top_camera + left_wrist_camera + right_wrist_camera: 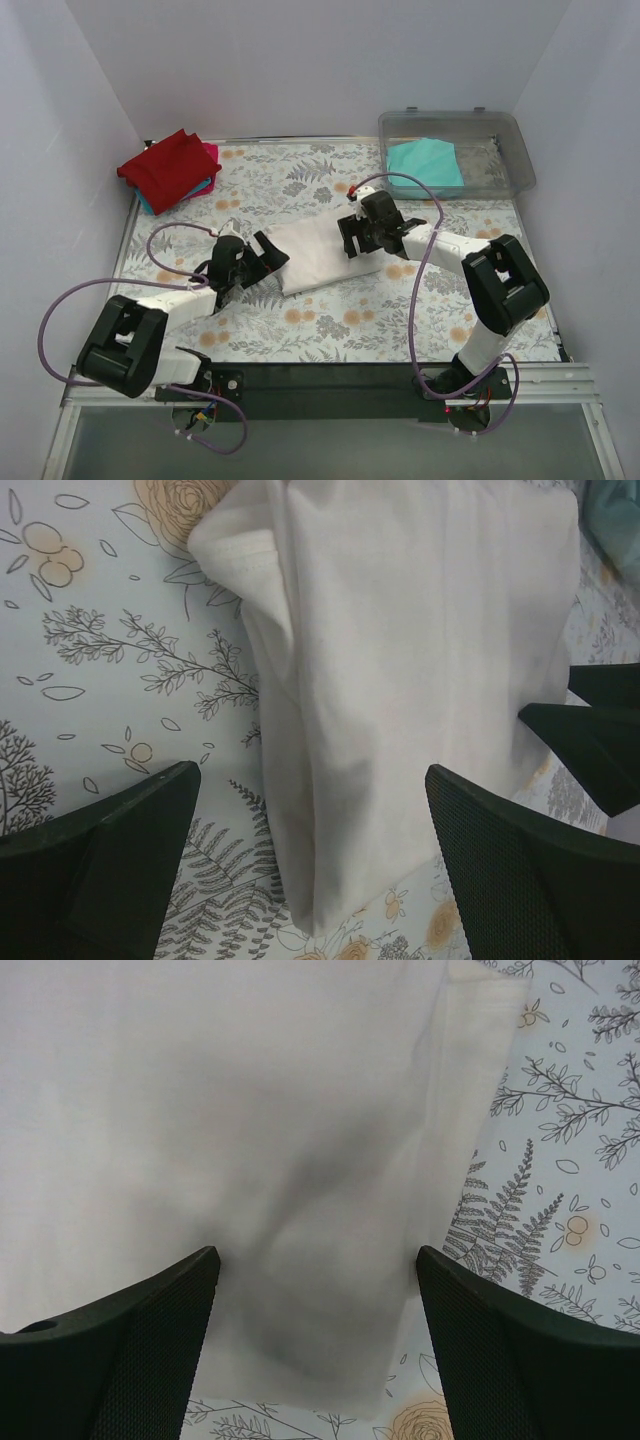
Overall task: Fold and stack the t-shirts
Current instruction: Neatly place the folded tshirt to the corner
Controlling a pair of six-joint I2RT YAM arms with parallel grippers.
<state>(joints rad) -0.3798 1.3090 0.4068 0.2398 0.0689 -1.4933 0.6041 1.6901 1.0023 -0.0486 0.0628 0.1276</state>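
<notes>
we had our left end effector (264, 258) and right end effector (352, 245), both released, poised at opposite ends of the folded white t-shirt (315, 258) lying on the worktop (330, 325), likely to carry it together to the red-topped stack (168, 168). the wrist views alone showed its layered edges; the top view alone showed the stack.

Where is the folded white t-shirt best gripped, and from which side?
Pinch the white t-shirt at its two short ends, all layers together, left hand from the left, right hand from the right. It lies flat, long and soft; one grip would probably let it sag.
</notes>
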